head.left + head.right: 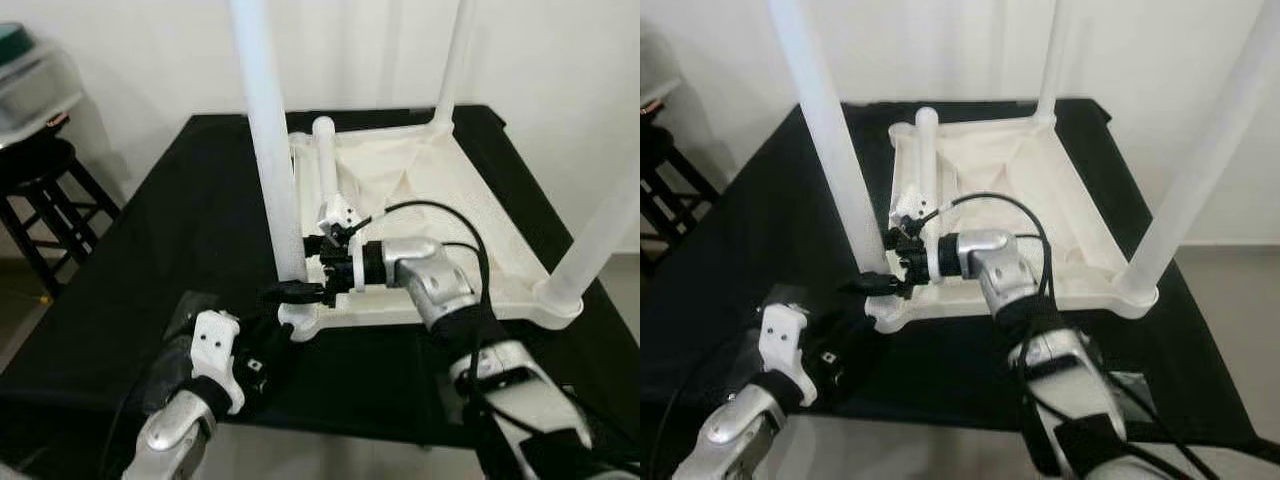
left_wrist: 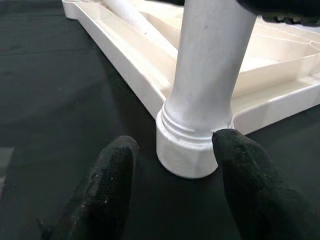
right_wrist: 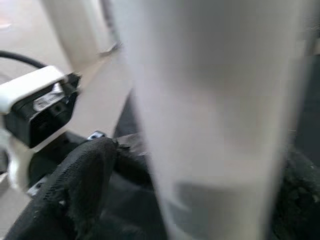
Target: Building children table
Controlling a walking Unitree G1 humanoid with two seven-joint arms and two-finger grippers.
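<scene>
Right claw [image 1: 318,262] open around near leg [image 1: 272,140], left claw [image 2: 172,192] released beside its socket [image 2: 187,150]; risks cross-threading or tipping upturned tabletop [image 1: 480,215] if twisted askew.

The upturned table top [image 1: 470,200] and its legs [image 1: 270,130] are seen as smooth, slightly glossy white plastic. A matt black cloth [image 1: 180,240] is spread beneath. Rough black padding is shown on the left fingers [image 2: 107,185].

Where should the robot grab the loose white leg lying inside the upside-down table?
Probably around the middle of the loose leg, from above. It lies flat in the upturned tabletop, its round shaft bare on top, while the rim crowds its left side. Both tools are busy at the near corner leg.
</scene>
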